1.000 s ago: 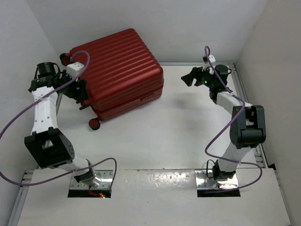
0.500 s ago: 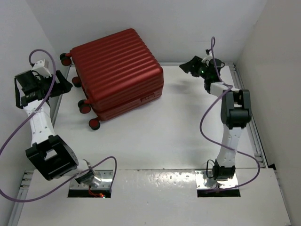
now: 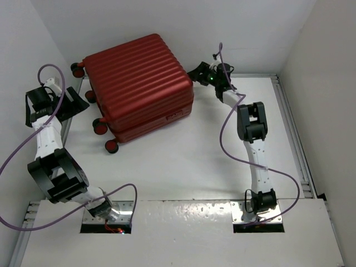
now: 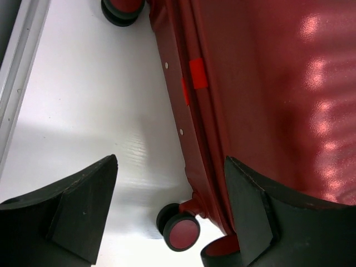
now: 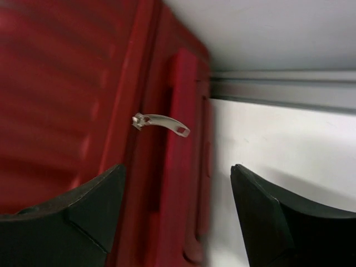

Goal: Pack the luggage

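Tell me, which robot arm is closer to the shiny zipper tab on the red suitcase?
Right. The right tool, open, points straight at the zipper tab on the suitcase's right side. The left tool is on the opposite side, by the wheels.

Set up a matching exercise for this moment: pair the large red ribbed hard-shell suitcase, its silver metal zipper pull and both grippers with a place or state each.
Things:
1. large red ribbed hard-shell suitcase
2. silver metal zipper pull
3. left gripper
4. right gripper

Descriptions:
A. open, beside the suitcase's wheels
B. closed, ribbed shell facing up
C. open, facing the zipper side
D. sticking out from the suitcase seam

Pairs: 1-B, 2-D, 3-A, 4-C
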Tool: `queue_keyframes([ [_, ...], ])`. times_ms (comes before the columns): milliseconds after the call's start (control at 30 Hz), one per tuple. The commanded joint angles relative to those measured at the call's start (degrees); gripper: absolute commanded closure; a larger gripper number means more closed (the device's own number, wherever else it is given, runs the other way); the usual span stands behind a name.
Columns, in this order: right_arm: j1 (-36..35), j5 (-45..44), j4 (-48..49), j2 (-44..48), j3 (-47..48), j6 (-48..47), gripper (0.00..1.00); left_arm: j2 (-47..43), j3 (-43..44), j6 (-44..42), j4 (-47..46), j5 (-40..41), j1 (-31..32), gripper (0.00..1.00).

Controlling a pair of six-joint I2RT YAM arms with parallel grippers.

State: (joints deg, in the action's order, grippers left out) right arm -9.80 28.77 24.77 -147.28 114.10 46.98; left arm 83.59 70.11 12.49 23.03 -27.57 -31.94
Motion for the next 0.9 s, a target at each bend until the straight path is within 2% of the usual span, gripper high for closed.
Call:
queue_keyframes([
  [0, -1.6, 0.7, -0.3, -3.7, 6.7, 1.0, 0.25, 0.0, 0.5, 1.1, -1.3, 1.1, 0.8, 0.18],
  [167, -2.9, 2.2, -1.6, -5.3, 6.7, 0.5, 0.34, 0.0, 0.5, 1.1, -1.3, 1.6, 1.4, 0.18],
  [300, -3.8, 4.6, -5.0, -5.3, 5.5, -2.3, 0.36, 0.0, 0.5, 0.6, -1.3, 2.2, 1.4, 0.18],
  [433, -5.1, 6.7, -8.8, -5.6, 5.5, -6.5, 0.49, 0.5, 1.1, 0.6, -1.3, 2.2, 1.9, 0.18],
  [467, -5.2, 7.3, -9.6, -5.7, 5.5, -6.8, 0.58, 0.5, 1.1, 0.6, -1.3, 2.2, 1.9, 0.18],
  [533, -5.1, 8.1, -9.5, -5.9, 5.4, -7.2, 0.69, 0.5, 1.1, 0.1, -1.3, 2.7, 1.9, 0.18],
  [567, -5.2, 8.9, -8.9, -5.9, 5.2, -7.0, 0.82, 0.5, 1.1, 0.1, -1.3, 2.7, 1.9, 0.18],
  [633, -4.9, 11.0, -5.8, -5.2, 2.3, -4.7, 0.94, 1.0, 1.6, -0.5, -1.3, 3.2, 2.4, 0.18],
  [800, -5.0, 19.2, 11.1, -0.3, -6.6, 0.1, 0.97, 1.0, 1.6, 0.2, -1.3, 7.6, 2.9, 0.18],
  [867, -5.8, 23.4, 12.9, 2.3, -11.8, -0.1, 0.97, 1.6, 1.6, 0.9, -1.9, 9.7, 3.5, 0.17],
])
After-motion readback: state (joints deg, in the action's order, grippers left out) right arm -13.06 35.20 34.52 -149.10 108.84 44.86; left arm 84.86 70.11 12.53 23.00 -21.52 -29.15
